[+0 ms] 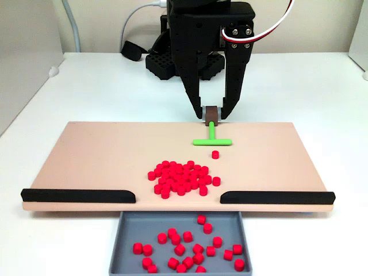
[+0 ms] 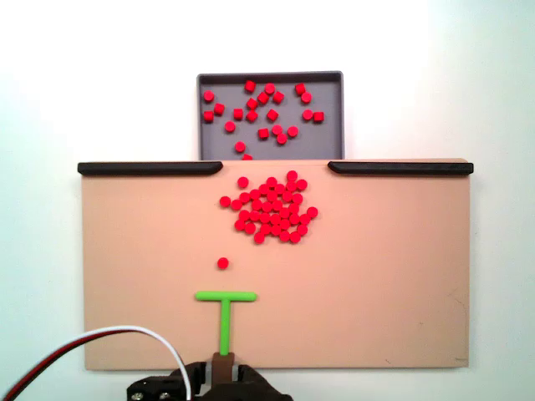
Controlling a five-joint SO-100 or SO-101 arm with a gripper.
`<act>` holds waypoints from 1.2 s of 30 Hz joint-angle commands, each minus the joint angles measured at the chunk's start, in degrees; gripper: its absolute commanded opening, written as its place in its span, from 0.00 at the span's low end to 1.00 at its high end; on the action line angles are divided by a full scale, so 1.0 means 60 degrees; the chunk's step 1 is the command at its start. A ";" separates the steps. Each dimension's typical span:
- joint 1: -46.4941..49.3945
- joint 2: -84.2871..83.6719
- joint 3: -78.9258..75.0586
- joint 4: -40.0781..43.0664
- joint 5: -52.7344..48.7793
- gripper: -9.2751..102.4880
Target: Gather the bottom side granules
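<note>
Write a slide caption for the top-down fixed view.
Claw holds green T-stick behind one stray granule, the main pile near the board's gap above the gray tray.

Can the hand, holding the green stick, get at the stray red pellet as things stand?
Probably yes. The hand grips the green stick by its stem, and bare board separates its crossbar from the stray pellet.

front view facing arm, overhead — shared board (image 1: 103,155)

Board (image 2: 134,276) open both sides of granules (image 2: 269,209); black rails (image 2: 150,168) block edge, gap btwn leads to tray (image 2: 270,77).
</note>
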 commanded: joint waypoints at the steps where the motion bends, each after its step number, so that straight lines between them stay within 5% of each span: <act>1: 0.0073 -0.0029 -0.0234 0.0044 -0.0073 0.08; 36: 0.0234 -0.2461 -0.2813 0.0044 0.0146 0.08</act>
